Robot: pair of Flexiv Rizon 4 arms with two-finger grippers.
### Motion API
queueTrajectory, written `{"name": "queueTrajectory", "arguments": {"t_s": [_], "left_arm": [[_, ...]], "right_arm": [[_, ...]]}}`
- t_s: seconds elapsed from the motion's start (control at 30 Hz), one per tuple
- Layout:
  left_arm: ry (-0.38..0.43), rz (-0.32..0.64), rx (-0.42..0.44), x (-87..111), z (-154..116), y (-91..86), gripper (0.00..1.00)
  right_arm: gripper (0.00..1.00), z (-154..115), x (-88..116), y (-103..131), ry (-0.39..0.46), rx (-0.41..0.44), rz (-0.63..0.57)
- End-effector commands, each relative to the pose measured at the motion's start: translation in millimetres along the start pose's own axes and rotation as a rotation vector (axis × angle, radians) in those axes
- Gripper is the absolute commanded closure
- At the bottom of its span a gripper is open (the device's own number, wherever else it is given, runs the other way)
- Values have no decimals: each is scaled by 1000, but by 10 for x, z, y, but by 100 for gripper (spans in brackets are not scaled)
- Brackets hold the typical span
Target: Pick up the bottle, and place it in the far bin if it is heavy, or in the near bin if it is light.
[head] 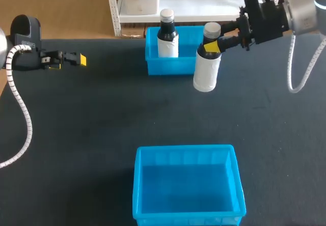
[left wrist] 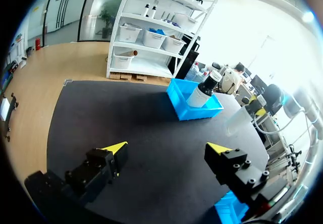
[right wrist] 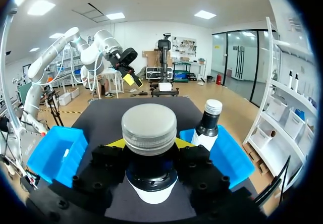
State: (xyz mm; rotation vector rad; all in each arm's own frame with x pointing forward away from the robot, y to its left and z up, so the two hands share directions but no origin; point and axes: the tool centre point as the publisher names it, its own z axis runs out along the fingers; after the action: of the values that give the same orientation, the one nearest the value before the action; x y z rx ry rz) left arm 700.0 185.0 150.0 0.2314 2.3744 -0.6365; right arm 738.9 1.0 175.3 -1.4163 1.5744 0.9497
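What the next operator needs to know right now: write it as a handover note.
Right gripper: shut on the white bottle at its neck, just under the cap.
Left gripper: open, holding nothing, over the left side of the table.
White bottle: upright by the front right corner of the far bin; I cannot tell whether it is off the table.
The far bin already holds a dark bottle, upright. The near bin holds no bottle.
Done: bottle gripped.
Left: judge its weight, place it in the far bin if heavy or the near bin if light, then release.
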Motion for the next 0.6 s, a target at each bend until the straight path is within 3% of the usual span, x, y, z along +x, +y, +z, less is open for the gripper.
{"name": "queueTrajectory", "arguments": {"t_s": [0.03,0.6], "left_arm": [[0,0,0,0,0,0,0],[0,0,0,0,0,0,0]], "right_arm": [[100,-114,-32,12,5,6,2],[100,-455,-84,-133,4,27,14]]}}
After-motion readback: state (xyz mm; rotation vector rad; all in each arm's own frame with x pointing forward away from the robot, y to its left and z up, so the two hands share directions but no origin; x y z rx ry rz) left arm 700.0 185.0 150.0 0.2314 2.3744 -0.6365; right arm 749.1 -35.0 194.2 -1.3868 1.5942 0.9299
